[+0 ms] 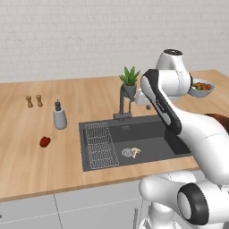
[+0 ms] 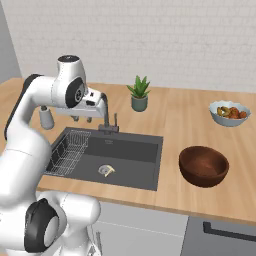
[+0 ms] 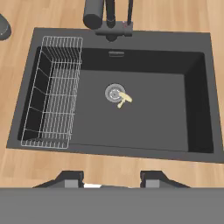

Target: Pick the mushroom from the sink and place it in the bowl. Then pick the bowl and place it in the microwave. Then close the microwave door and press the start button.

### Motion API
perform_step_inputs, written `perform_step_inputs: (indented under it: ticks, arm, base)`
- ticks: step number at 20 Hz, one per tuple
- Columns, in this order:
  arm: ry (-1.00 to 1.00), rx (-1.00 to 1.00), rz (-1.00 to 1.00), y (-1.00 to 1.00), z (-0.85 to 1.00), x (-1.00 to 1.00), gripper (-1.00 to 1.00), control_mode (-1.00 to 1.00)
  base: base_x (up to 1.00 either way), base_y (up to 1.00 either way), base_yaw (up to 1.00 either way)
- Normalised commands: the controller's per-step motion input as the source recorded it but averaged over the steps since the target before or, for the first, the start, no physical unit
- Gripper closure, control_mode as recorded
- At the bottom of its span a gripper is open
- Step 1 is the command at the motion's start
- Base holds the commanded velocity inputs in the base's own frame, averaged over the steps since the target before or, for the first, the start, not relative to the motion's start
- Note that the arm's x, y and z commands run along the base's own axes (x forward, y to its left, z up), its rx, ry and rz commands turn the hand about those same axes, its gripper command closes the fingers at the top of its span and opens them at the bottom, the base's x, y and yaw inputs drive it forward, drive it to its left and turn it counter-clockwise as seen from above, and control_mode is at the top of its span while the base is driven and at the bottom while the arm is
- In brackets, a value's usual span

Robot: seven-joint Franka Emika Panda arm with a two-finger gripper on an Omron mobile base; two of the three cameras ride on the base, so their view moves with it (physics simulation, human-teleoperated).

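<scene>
The mushroom [image 3: 124, 99] is tiny and pale cream-yellow; it lies on its side on the floor of the dark grey sink [image 3: 144, 127], touching the round metal drain [image 3: 114, 92]. It also shows in the base views as mushroom [image 1: 135, 152] and mushroom [image 2: 108, 171]. My gripper [image 3: 113, 178] hangs high above the sink's front edge, pointing down, open with nothing between its fingers; in the right base view the gripper [image 2: 82, 119] sits near the faucet. The reddish-brown bowl [image 2: 203, 165] stands empty on the counter right of the sink. The microwave and its door are out of view.
A wire rack [image 3: 52, 92] fills the sink's left part. A dark faucet [image 2: 106, 114] rises behind the basin, beside a potted plant [image 2: 139, 93]. A soap dispenser [image 1: 59, 116], a red pepper [image 1: 44, 142] and two shakers [image 1: 34, 101] stand on the left; a fruit bowl [image 2: 229, 113] stands far right.
</scene>
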Motion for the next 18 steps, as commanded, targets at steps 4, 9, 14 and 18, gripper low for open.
perform_step_inputs:
  ticks: [4, 9, 14, 18]
  arm:
    - [-0.03, -0.01, 0.01, 0.05, -0.01, -0.35, -1.0, -1.0]
    - [-0.04, 0.0, 0.1, -0.06, -0.33, -0.85, -1.0, -1.0]
    - [-0.03, 0.09, 0.31, -0.81, -0.63, -0.17, -1.0, -1.0]
    - [0.0, 0.11, 0.35, -0.78, -0.61, 0.1, -1.0, -1.0]
  base:
    - [0.0, 0.0, 0.0]
    - [0.0, 0.0, 0.0]
    - [0.0, 0.0, 0.0]
    - [0.0, 0.0, 0.0]
